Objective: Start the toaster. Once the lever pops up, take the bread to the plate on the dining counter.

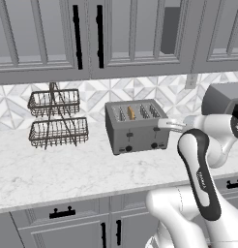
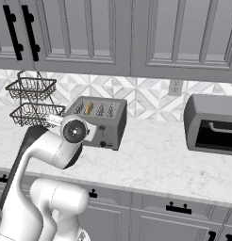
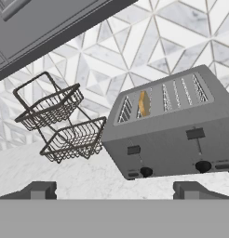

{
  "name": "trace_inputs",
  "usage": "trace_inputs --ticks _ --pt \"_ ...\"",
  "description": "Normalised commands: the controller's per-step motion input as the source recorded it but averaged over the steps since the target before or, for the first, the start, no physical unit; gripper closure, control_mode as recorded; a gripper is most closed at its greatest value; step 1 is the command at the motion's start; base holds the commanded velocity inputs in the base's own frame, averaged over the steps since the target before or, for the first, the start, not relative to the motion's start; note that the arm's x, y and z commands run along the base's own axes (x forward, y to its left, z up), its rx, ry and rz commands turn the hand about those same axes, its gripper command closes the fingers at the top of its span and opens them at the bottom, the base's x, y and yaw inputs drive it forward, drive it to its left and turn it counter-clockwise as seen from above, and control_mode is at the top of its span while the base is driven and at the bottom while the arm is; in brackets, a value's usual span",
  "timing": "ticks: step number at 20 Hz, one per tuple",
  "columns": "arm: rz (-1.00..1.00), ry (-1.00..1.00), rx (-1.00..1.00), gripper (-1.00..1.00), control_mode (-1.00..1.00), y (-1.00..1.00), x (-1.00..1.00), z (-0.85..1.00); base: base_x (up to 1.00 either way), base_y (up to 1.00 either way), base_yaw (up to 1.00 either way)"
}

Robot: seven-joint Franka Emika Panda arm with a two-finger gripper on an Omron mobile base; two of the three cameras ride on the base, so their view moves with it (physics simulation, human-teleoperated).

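At the far left we see a two-tier wire basket rack [image 1: 58, 118] standing on the marble bench [image 1: 58, 169] against the patterned tiles. Just to its right sits the toaster [image 1: 136, 127], its two levers and dark knobs facing us. The bread [image 1: 131, 114] stands upright in the second slot from the left, its top showing above the slot. Nearer us, our end effector [image 3: 114, 189] hangs in front of the toaster with fingers spread wide, pinching nothing. At the far right stands a grey oven box [image 2: 213, 124].
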Motion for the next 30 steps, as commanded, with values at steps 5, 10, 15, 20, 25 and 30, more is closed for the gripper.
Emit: trace_inputs --ticks 5,10,15,20,25,30 --pt "0.00 0.00 0.00 -1.00 -1.00 0.00 0.00 0.00 0.00 0.00 0.00" --pt "0.00 0.00 0.00 -1.00 -1.00 0.00 0.00 0.00 0.00 0.00 0.00" --pt "0.00 0.00 0.00 -1.00 -1.00 0.00 0.00 0.00 0.00 0.00 0.00" --pt "0.00 0.00 0.00 -1.00 -1.00 0.00 0.00 0.00 0.00 0.00 0.00" --pt "0.00 0.00 0.00 -1.00 -1.00 0.00 0.00 0.00 0.00 0.00 0.00" --pt "0.00 0.00 0.00 -1.00 -1.00 0.00 0.00 0.00 0.00 0.00 0.00"
